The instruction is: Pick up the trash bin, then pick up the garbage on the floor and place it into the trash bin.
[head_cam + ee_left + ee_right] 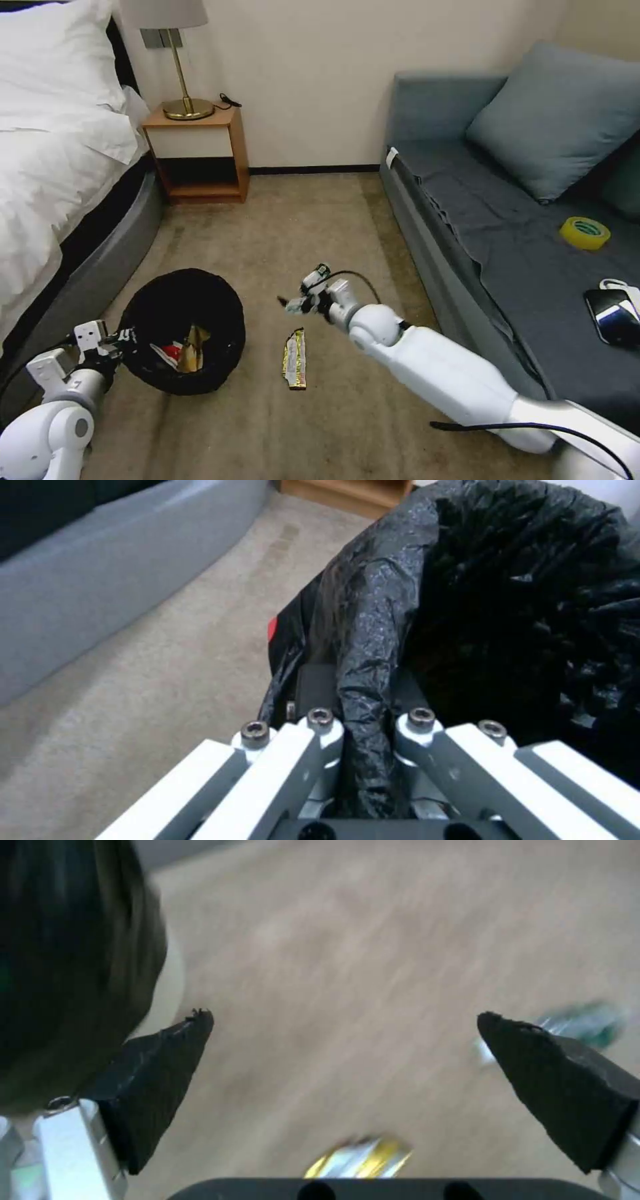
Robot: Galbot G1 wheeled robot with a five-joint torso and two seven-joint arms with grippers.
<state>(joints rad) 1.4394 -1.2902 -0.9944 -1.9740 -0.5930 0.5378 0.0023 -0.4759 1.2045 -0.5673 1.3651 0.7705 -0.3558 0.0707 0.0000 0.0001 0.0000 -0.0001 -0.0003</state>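
**Head view: bin held at the left, one gold wrapper on the carpet**

Head view gives us part of the room. We see the bed [47,153] with white linen along the left, the grey sofa [480,220] along the right with a large cushion [560,117] leaning on its back, and beige carpet [293,227] between them. A wooden nightstand [197,153] stands against the far wall beside the bed, with a brass lamp [179,80] on top.

We find the trash bin [183,327] low on the left, near the bed's base, its black bag [480,595] spread over the rim. Inside it we make out a red-and-white snack packet [170,352] and a yellow-brown wrapper lying together.

Our right arm [440,373] reaches across the carpet from the lower right. The right gripper [293,305] hangs above the floor, just beyond the far end of the gold wrapper [294,359]; in the right wrist view its black fingertips [160,1075] stand wide apart with nothing between them, and a blurred green-and-white item [577,1025] lies on the carpet behind one tip.

Our left gripper [127,337] sits at the bin's near-left rim. In the left wrist view the jaws are closed narrow on a fold of the bag at the rim.

On the sofa seat we see a yellow tape roll [585,233] and, nearer us, a black phone [613,317].

The gold wrapper lies flat on the carpet, just to the right of the bin and apart from it.
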